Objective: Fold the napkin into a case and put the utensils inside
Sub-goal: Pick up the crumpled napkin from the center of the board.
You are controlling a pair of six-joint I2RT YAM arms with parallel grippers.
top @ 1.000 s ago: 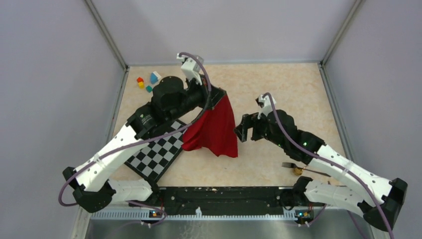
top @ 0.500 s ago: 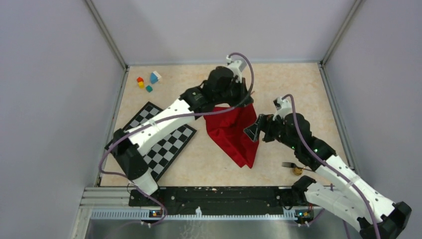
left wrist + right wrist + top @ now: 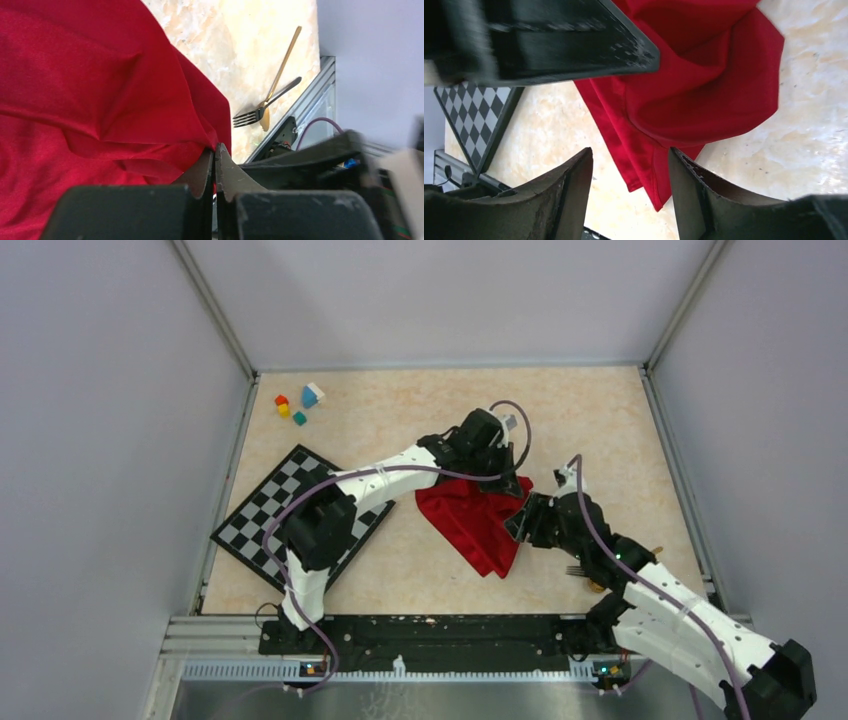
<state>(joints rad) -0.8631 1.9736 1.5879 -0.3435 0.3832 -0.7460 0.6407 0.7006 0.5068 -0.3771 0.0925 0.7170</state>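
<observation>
Two arms meet over a red napkin (image 3: 465, 520) that lies crumpled in loose folds near the middle of the table (image 3: 400, 410). We see the left arm (image 3: 370, 480) rise from its base at the near edge, bend at the elbow above the checkered mat (image 3: 262, 512) and stretch out long and low to the right, its wrist turned down over the cloth's far corner. Its wrist camera shows the left pincer (image 3: 215, 155) with both fingertips pressed together, a pinch of red cloth caught between them and the rest of the fabric draped to the left. The right arm (image 3: 660, 590) reaches in from the near right corner, forearm angled toward the centre, and brings the right pincer (image 3: 629, 152) to the napkin's right edge, just beside the left one. Its jaws stand apart, just short of the folded edge of the cloth and not yet closed on it. Behind the right arm, near the table's front rail, a dark fork (image 3: 252, 115) and a gold spoon (image 3: 285, 55) lie crossed on the bare surface, well clear of the napkin. Several small coloured blocks (image 3: 297, 405) sit in the far left corner.
</observation>
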